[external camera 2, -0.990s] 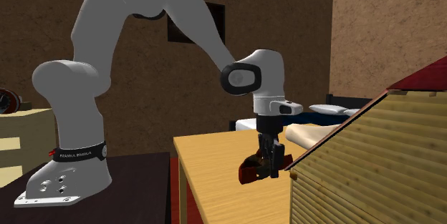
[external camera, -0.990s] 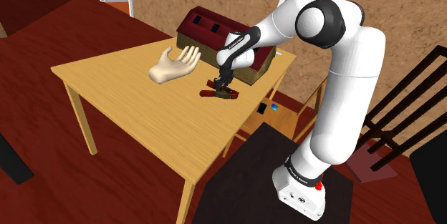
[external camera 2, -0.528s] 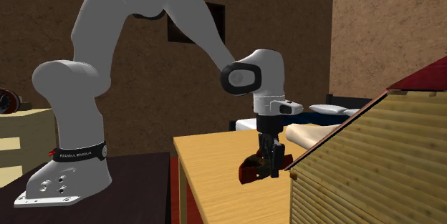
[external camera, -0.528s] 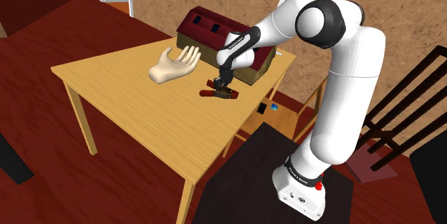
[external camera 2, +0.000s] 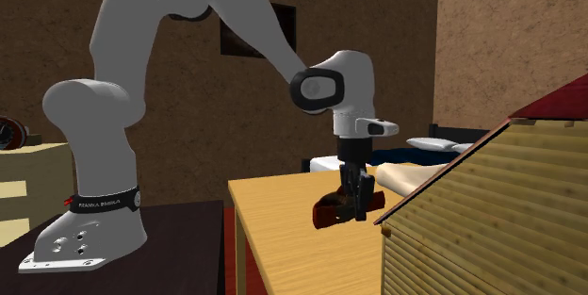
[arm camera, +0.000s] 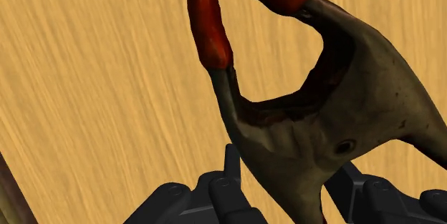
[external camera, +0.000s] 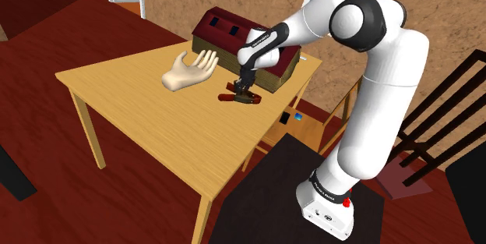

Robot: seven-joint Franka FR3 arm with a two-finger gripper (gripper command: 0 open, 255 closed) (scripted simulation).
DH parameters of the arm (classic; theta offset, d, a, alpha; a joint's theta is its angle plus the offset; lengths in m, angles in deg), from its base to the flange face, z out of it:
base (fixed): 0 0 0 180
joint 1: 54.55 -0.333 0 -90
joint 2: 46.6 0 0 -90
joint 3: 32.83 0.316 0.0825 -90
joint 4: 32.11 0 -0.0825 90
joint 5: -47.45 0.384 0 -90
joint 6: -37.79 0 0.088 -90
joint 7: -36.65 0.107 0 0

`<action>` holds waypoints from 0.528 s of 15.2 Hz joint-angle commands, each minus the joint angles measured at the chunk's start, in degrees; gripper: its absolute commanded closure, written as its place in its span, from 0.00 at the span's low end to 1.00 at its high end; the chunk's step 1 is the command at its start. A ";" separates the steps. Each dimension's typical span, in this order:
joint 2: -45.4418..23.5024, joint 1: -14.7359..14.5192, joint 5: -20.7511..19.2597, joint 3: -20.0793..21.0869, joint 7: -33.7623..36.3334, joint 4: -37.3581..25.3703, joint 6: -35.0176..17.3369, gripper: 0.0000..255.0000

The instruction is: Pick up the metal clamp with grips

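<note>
Two black fingers (arm camera: 229,176) of the gripper (arm camera: 290,164) are closed on the clamp (arm camera: 322,129), pinching its flat body from either side, as seen in the wrist view. That body is dull grey-brown metal, mottled and worn, flaring into a broad curved plate with one small round hole. Two arms rise from it, sheathed in glossy red grips (arm camera: 213,36) that bow outward around an open loop. The ends of the grips and the far corner of the plate are cut off at the picture's edge. Beneath lies the table (external camera: 132,98), pale yellow wood with fine streaked grain and plain square legs. In the shoulder view the clamp is toward that view's right side of the tabletop, just in front of a model house (external camera: 222,26) with a dark red roof and slatted wooden walls, and near a smooth, pale model hand (external camera: 189,71) lying flat. The clamp hangs just clear of the wood. In the second exterior view the house's ribbed wall blocks the near part of the table, and the clamp reads as a dark red shape partly covered by the fingers. The white arm (external camera: 366,86) arches over from its dark stand (external camera: 257,211).
</note>
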 commanded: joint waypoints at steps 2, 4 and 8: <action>1.75 -0.25 -0.71 -0.34 0.42 -0.34 2.03 1.00; 2.86 -0.39 -1.15 -0.52 0.70 -0.60 3.37 1.00; 4.99 -0.64 -2.00 -0.83 1.22 -1.27 6.09 1.00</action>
